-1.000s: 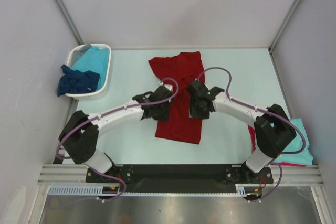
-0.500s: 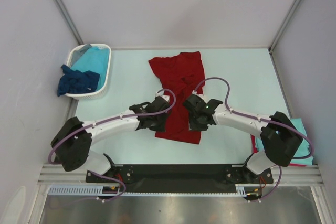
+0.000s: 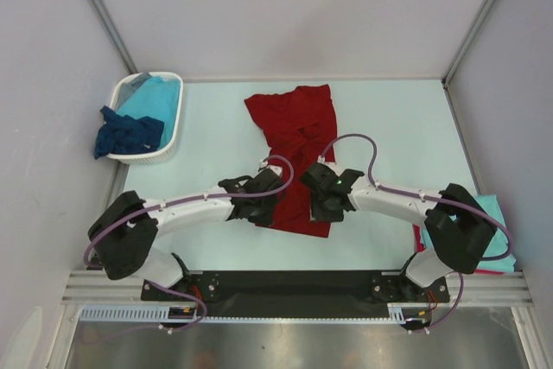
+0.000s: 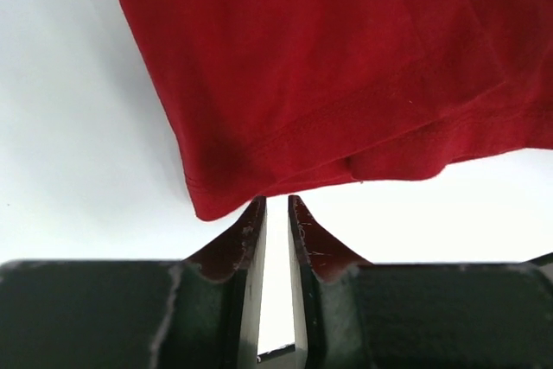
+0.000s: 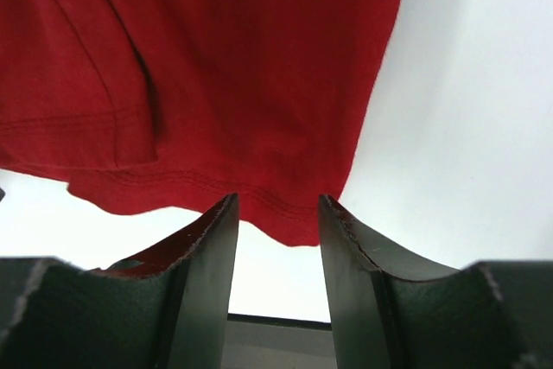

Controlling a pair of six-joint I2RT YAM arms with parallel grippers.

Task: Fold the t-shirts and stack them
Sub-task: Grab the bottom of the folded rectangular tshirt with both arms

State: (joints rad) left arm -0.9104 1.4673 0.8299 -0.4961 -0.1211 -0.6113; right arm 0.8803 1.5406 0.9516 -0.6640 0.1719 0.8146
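Note:
A dark red t-shirt (image 3: 298,123) lies lengthwise on the pale table (image 3: 389,118), its hem toward the arms. My left gripper (image 3: 262,205) sits low at the hem's left corner. In the left wrist view its jaws (image 4: 276,200) stand open by a narrow gap with only table showing between them, tips just touching the red hem (image 4: 328,66). My right gripper (image 3: 327,200) is at the hem's right corner. Its jaws (image 5: 276,200) stand partly open, with the red cloth's (image 5: 233,66) corner lying between the fingertips, not pinched.
A white basket (image 3: 173,140) at the back left holds a turquoise shirt (image 3: 155,97), and a dark navy one (image 3: 128,134) hangs over its rim. Folded turquoise and red shirts (image 3: 492,244) lie at the near right, partly under the right arm. Walls enclose the table.
Both grippers have drawn back along the red shirt toward its near hem and dropped to its two corners. The left jaws have parted slightly. The shirt lies as before.

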